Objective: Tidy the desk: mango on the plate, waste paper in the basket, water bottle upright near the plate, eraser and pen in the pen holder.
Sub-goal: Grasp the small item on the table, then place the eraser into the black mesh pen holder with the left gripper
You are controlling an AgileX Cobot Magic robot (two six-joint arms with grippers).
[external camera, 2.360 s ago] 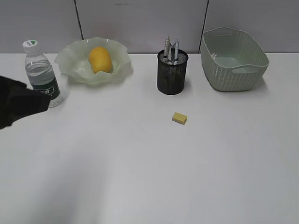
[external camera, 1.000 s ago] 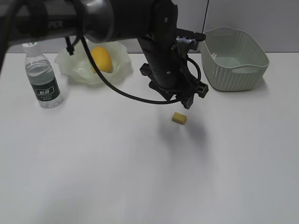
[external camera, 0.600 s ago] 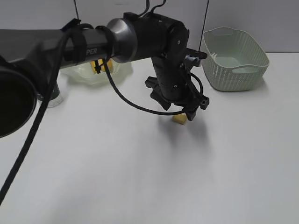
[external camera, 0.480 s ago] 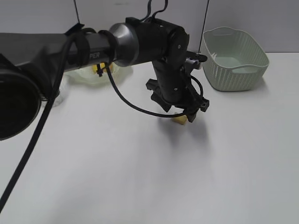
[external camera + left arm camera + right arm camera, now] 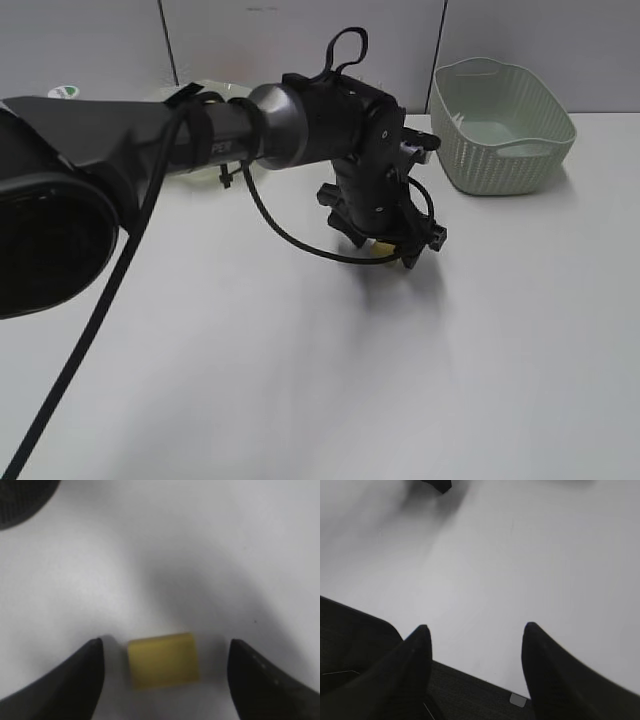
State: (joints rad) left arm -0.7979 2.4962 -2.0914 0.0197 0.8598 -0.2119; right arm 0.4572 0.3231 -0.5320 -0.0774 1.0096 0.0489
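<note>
Yellow eraser point(image 5: 162, 660) sits on table point(image 5: 200, 540) between left gripper's point(image 5: 165, 672) spread fingers point(image 5: 75, 680), not touching. Right gripper point(image 5: 475, 645) spread too, holding nothing.

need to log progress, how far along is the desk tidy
Little can be confirmed done: the arm hides the plate, bottle and pen holder, but the basket shows a bit of white waste paper. In hand: the open left gripper straddles the eraser, not yet gripped. Left: eraser into the holder.
</note>
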